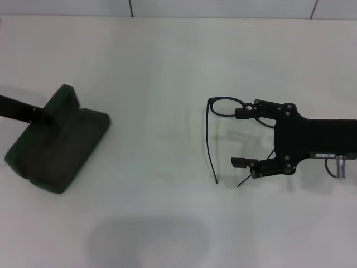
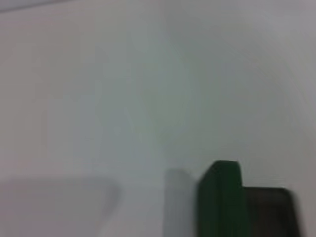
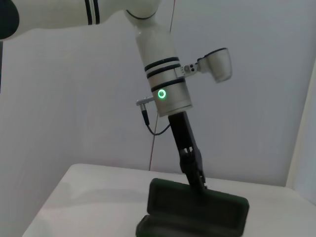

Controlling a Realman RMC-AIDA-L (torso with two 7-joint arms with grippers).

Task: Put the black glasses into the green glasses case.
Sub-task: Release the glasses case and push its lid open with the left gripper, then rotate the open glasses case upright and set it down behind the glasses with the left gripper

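Note:
The black glasses (image 1: 211, 139) lie on the white table right of centre, with one round lens (image 1: 226, 106) at the far end and a long temple arm running toward me. My right gripper (image 1: 241, 138) is open well above the table beside them; its far fingertip (image 1: 241, 113) overlaps the lens rim, and the frame's other side is hidden under it. The green glasses case (image 1: 61, 151) stands open at the left. My left gripper (image 1: 47, 117) is closing on its lid edge. The right wrist view shows that left gripper (image 3: 197, 180) coming down onto the case (image 3: 197, 212). In the left wrist view only the green case rim (image 2: 222, 197) shows.
The white table (image 1: 156, 67) stretches between case and glasses. A wall line runs along its far edge. A soft shadow (image 1: 148, 240) lies on the table near me.

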